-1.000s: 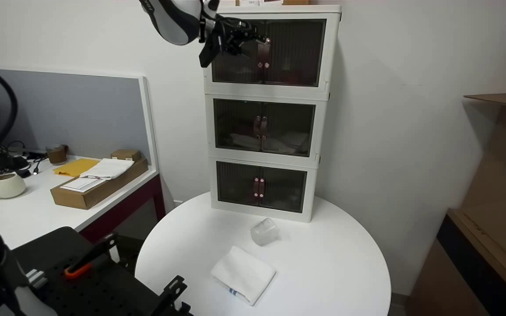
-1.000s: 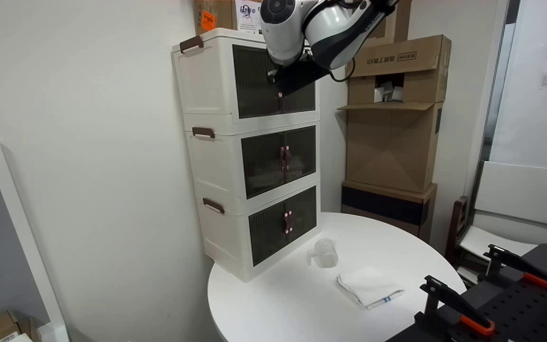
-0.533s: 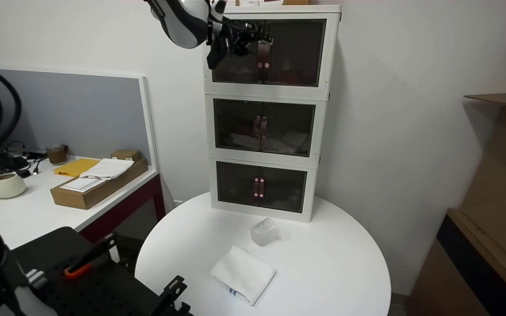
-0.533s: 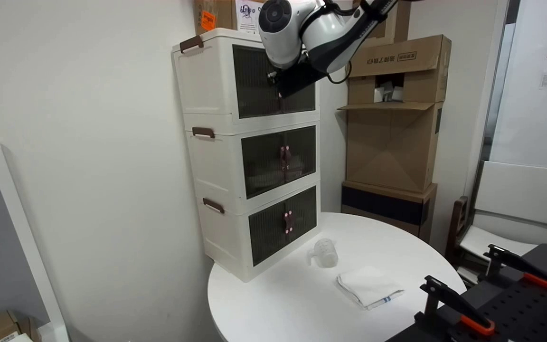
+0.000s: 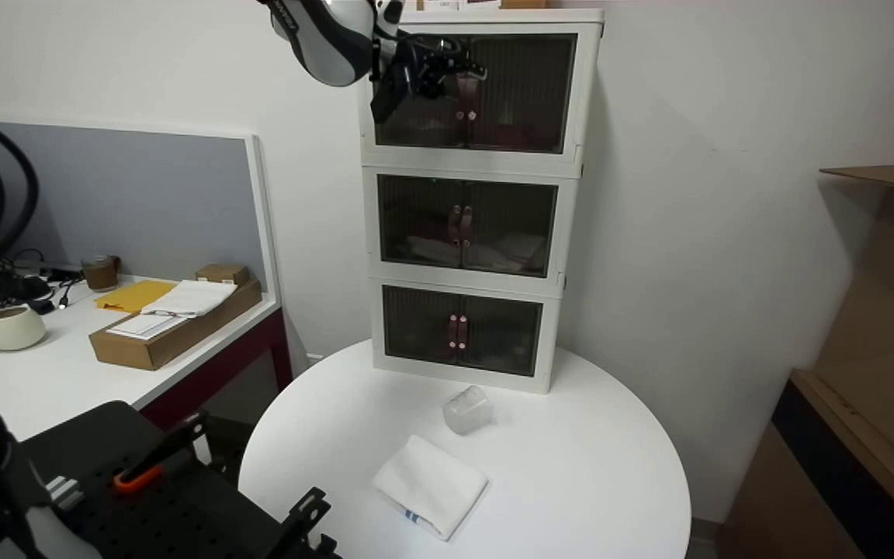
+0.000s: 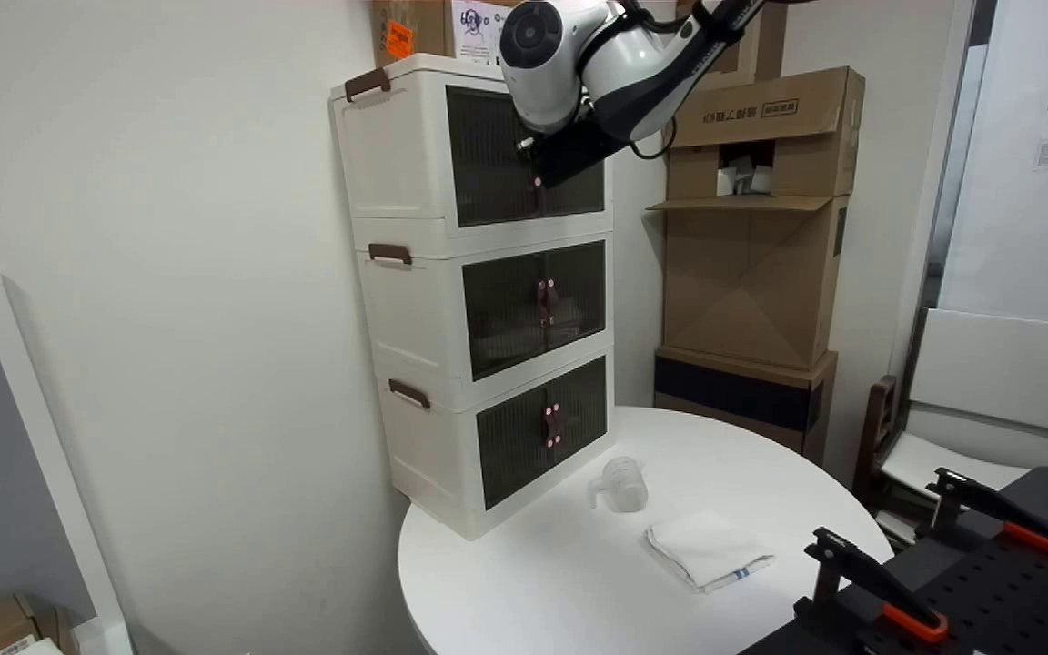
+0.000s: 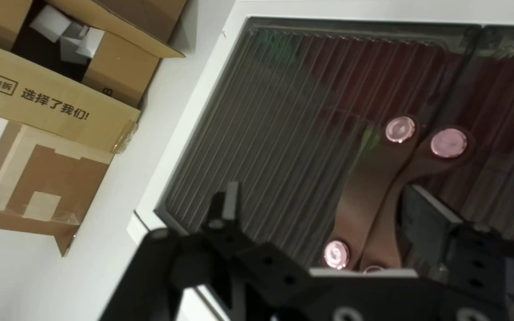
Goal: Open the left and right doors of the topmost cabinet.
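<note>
End effector (image 7: 328,203) faces topmost cabinet (image 5: 486,158), jaws apart, brown handles (image 7: 364,200) showing between; left door (image 5: 424,128), right door (image 5: 524,93) closed.

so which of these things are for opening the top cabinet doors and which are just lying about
For the job:
Topmost cabinet
Left door
Right door
Brown handles on those doors
Pincer

Just lying about:
Clear jug
Folded white cloth
Cream mug
Cardboard boxes

White topmost cabinet (image 5: 472,158): left door (image 6: 489,159) (partly hidden), right door (image 5: 526,92) both dark, seemingly closed.
</note>
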